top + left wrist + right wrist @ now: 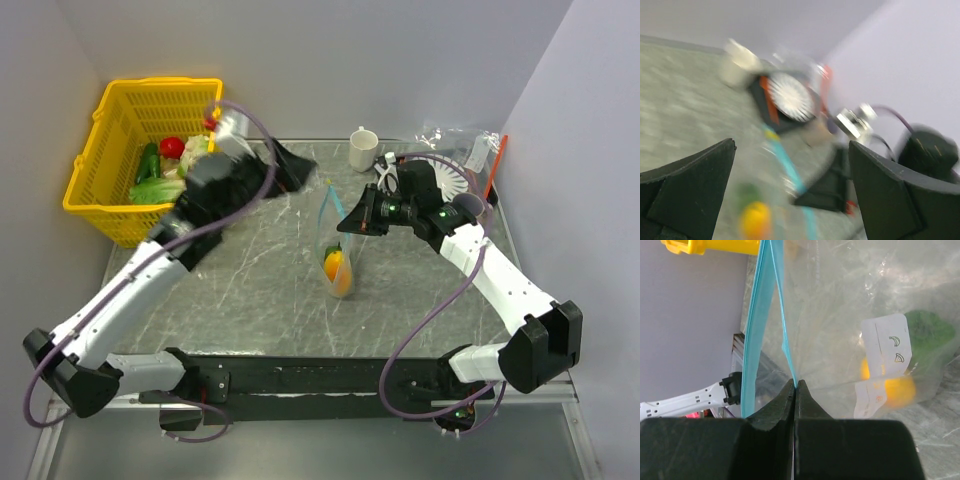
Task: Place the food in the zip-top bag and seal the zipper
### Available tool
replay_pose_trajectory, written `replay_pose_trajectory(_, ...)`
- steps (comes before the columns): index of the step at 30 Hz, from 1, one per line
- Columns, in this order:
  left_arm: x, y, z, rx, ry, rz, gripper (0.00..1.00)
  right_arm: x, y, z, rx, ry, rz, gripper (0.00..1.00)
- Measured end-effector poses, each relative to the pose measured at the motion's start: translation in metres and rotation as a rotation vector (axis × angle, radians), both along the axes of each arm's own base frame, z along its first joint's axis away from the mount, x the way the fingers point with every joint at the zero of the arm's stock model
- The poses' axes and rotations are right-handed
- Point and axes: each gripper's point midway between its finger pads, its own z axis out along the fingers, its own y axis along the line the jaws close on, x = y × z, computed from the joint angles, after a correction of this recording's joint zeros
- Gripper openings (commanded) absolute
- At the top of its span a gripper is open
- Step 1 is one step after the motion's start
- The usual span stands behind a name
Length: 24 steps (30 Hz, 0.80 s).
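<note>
We are finding the right fingers [815,410] pinching the zipper [757,325] of the bag [336,235], with food [338,270] sitting inside. The left fingers [695,185] are gaping wide, holding nothing.

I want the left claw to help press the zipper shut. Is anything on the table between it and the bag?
Nothing visible. Bare table lies between the open left claw and the zip-top bag. The right claw pinches the zipper on the bag's right side, so only that end is taken.
</note>
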Motion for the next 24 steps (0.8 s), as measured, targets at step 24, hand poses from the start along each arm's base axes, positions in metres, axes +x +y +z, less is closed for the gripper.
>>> replay_pose_trajectory(24, 0.246, 0.329, -0.168, 0.274, 0.403, 0.577, 0.99, -0.001, -0.003, -0.006, -0.023, -0.008, 0.009, 0.0)
